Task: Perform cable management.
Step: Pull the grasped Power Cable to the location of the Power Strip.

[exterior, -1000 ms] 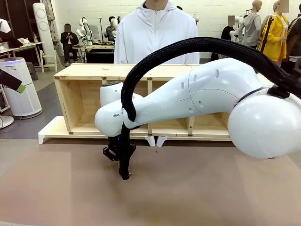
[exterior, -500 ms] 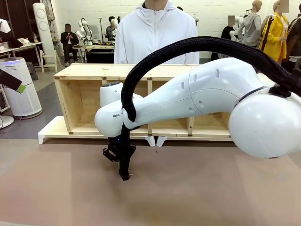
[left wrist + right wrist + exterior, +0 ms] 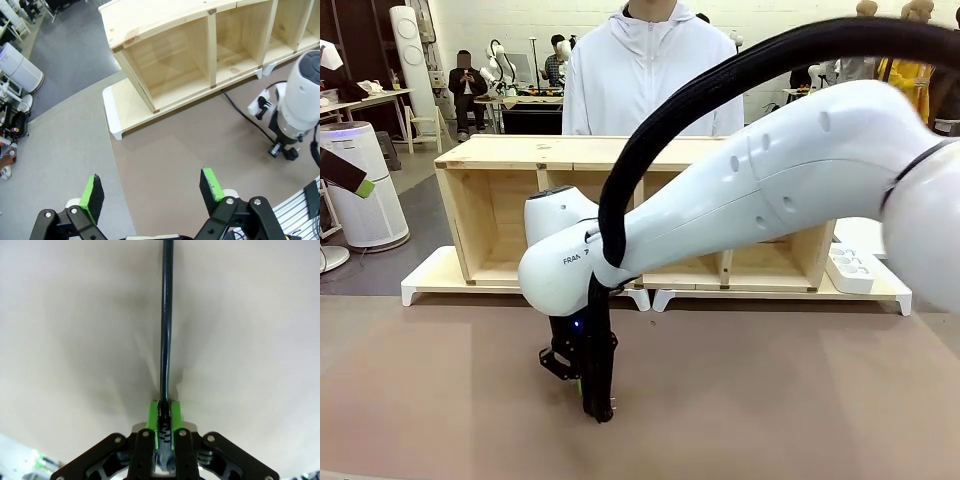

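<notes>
Right wrist view has the right claw (image 3: 164,409) pinched tight on the cable (image 3: 166,315), which runs straight away over the tabletop (image 3: 250,340). Left wrist view shows the cable stretching from the foot of the wooden shelf (image 3: 165,60) to that claw, while the left claw (image 3: 151,189) hangs wide open, empty.

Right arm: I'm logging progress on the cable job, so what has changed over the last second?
The right gripper moved down in the front view and slightly right, while its hose swung higher. It stayed shut on the cable; nothing was let go. The shelf and the person stayed as they were.
</notes>
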{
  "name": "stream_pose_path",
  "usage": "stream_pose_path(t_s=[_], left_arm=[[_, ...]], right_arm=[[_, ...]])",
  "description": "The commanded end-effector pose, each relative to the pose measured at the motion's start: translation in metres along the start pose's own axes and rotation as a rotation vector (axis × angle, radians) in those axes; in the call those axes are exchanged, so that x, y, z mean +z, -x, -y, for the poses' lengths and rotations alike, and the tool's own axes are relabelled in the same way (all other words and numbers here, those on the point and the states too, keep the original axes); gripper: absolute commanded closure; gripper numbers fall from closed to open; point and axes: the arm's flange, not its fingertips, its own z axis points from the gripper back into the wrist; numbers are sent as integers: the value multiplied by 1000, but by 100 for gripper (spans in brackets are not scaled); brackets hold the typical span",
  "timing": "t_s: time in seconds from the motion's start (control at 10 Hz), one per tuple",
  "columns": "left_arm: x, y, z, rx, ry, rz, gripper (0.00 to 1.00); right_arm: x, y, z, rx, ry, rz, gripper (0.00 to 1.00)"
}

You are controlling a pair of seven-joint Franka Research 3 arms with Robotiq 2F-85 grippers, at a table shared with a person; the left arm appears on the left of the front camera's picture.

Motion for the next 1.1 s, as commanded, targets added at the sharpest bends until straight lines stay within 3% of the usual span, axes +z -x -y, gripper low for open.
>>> stream_pose_path(t_s=[0.0, 0.3, 0.6, 1.0], left_arm=[[-1, -2, 0, 0, -4, 5, 0], [-1, -2, 0, 0, -4, 5, 0], [-1, -2, 0, 0, -4, 5, 0], [-1, -2, 0, 0, -4, 5, 0]], right_arm=[[4, 46, 20, -60, -26, -34, 88], [11, 108, 46, -116, -91, 55, 88], [17, 180, 68, -173, -156, 264, 88], [11, 230, 102, -277, -220, 357, 88]])
